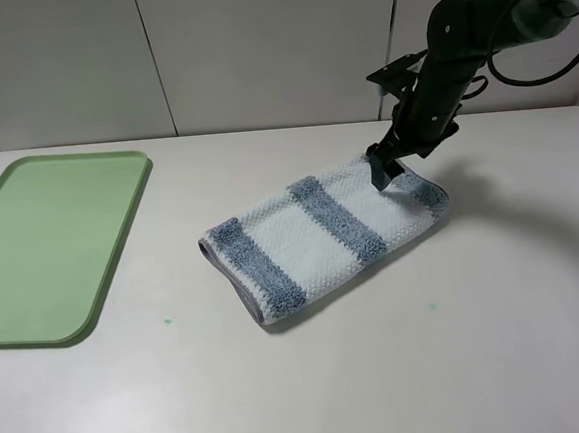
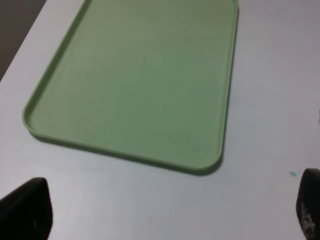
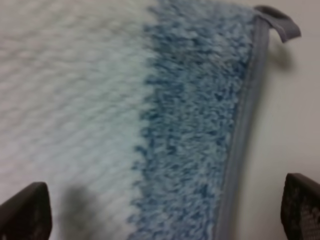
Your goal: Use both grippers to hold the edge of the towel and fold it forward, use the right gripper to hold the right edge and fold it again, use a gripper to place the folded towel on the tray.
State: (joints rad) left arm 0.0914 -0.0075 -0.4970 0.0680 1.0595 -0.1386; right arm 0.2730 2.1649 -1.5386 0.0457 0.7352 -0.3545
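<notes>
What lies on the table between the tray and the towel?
Only bare white table separates the tray from the towel, as the exterior high view shows.

Site: robot lab bench | Evidence: bare white table (image 1: 314, 395); plain panelled wall (image 1: 256, 49) behind table; cabled black arm (image 1: 456, 38) above table

Lit brightly and evenly from above. Soft grey shadows beside the towel (image 1: 321, 239) and right of the arm (image 1: 447, 54) on the table (image 1: 383, 390). Sharp from the high camera; grainy and soft close up, with blurred fingertips (image 3: 25, 212) in both wrist views.
</notes>
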